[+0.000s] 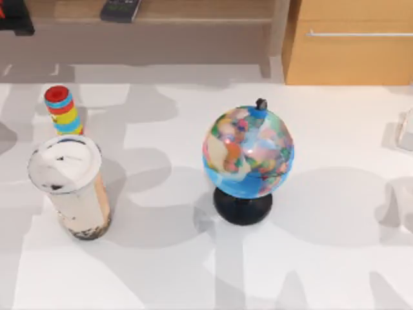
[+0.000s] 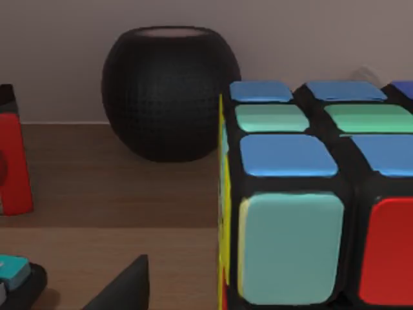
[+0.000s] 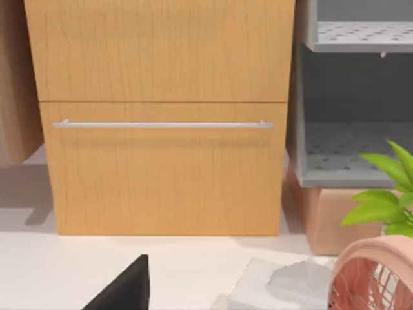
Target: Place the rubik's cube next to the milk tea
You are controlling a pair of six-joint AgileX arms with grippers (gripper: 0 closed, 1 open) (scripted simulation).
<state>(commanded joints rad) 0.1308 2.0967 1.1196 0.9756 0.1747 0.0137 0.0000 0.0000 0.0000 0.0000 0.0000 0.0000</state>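
White worktop (image 1: 193, 271) is being occupied at left by the milk tea (image 1: 71, 187); blue, green, red tiles are being shown by the rubik's cube (image 2: 310, 200); hand states cannot be told.

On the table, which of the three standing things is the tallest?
The globe on its black base: its top rises nearest the overhead camera, above the milk tea with its white lid and the thin striped cylinder behind it.
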